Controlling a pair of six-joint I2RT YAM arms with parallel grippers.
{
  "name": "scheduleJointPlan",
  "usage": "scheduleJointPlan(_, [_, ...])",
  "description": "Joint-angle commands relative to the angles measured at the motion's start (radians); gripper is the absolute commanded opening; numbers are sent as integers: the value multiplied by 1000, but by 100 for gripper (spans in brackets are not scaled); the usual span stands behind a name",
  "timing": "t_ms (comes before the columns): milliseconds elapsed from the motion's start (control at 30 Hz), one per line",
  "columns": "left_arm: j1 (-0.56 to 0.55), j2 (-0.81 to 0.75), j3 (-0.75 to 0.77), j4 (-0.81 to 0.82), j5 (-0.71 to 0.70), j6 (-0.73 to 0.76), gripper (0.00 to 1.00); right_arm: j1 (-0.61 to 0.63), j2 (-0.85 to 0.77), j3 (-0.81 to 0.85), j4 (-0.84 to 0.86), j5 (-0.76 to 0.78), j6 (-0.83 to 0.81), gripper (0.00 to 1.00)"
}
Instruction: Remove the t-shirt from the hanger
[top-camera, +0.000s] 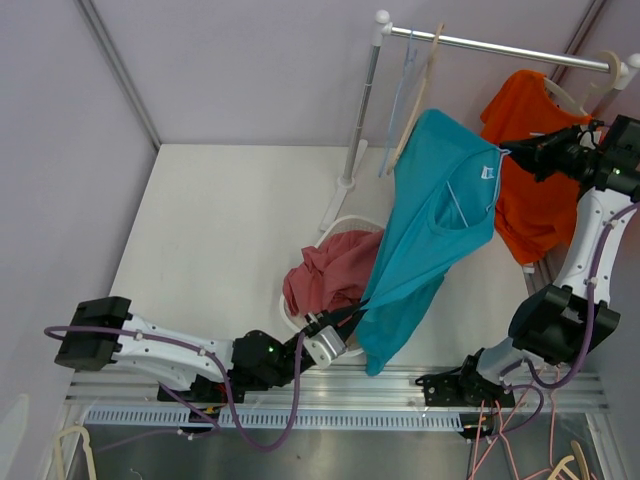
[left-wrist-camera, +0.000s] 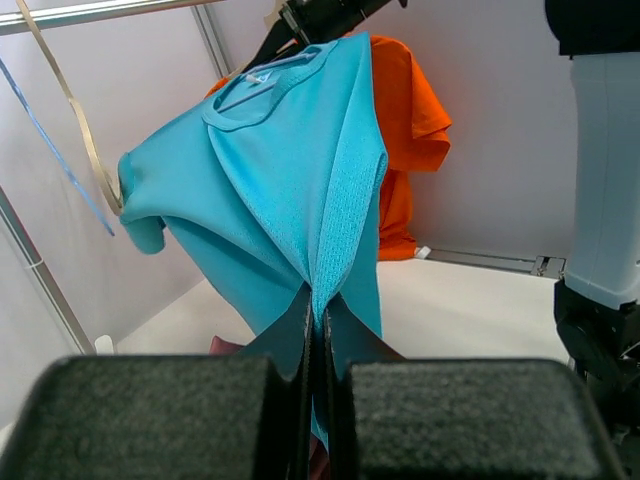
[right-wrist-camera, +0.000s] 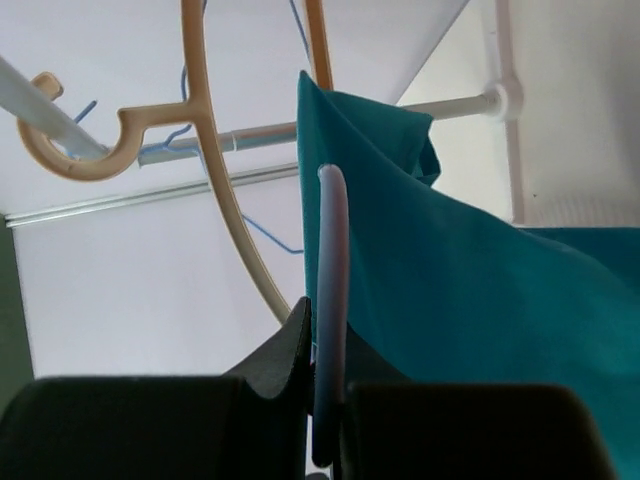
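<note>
Over the table (top-camera: 230, 230), the teal t-shirt (top-camera: 430, 210) hangs stretched on a slant between the two arms, its collar high at the right and its hem low near the front edge. The overhead view shows this whole span. It also shows the rail (top-camera: 500, 45) across the back, with an orange t-shirt (top-camera: 530, 215) hanging behind the teal one and a blue hanger (top-camera: 400, 100) further left. The left gripper (top-camera: 345, 322) sits at the hem. Its own camera shows what the top view cannot: the fingers (left-wrist-camera: 300, 330) are pressed together on a gathered fold of teal cloth, which fans upward from the pinch. The right gripper (top-camera: 515, 155) is at the collar. Its wrist view shows the claw clamped on the pale curved wire of the hanger (right-wrist-camera: 333, 260), with teal cloth draped just beside it. A beige hanger (right-wrist-camera: 215, 200) is hooked on the rail behind it. On the table a white basket (top-camera: 340, 224) holds a crumpled pink cloth (top-camera: 335, 272), which spills over its left rim. The teal shirt's lower part crosses in front of the basket's right side.
</note>
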Motion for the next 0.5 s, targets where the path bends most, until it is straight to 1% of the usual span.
scheduleJointPlan(0, [-31,-33,10,31,76,-23,1,-6,63,183,-3,188,-47,0])
scheduleJointPlan(33, [-31,-7,45,10,78,-20,1,43,61,231,-144,257,-91,0])
scheduleJointPlan(67, [-31,10,87,-3,79,-11,0,77,34,284,-189,335,-153,0])
scheduleJointPlan(100, [-31,28,107,-12,90,10,1,113,8,285,-220,505,-159,0])
scheduleJointPlan(133, [-31,62,148,-17,101,17,1,197,-21,271,-234,584,-159,0])
scheduleJointPlan(200, [-31,103,254,-53,101,32,1,293,-104,231,-243,737,-165,0])
scheduleJointPlan(233, [-30,122,280,-70,105,35,1,398,-124,224,-257,876,-169,0])
scheduleJointPlan(267, [-30,164,308,-89,108,40,1,445,-138,217,-269,935,-173,0])
scheduleJointPlan(300, [-28,186,390,-124,114,46,1,488,-153,219,-295,987,-181,0])
scheduleJointPlan(333, [-30,206,415,-147,118,49,1,537,-157,222,-309,1085,-185,0])
scheduleJointPlan(367, [-28,224,435,-165,125,49,1,595,-158,222,-317,1119,-187,0])
scheduleJointPlan(400, [-27,255,487,-181,145,47,1,617,-161,219,-323,1149,-201,0])
scheduleJointPlan(467, [-28,274,516,-216,180,23,0,637,-160,223,-334,1190,-204,0])
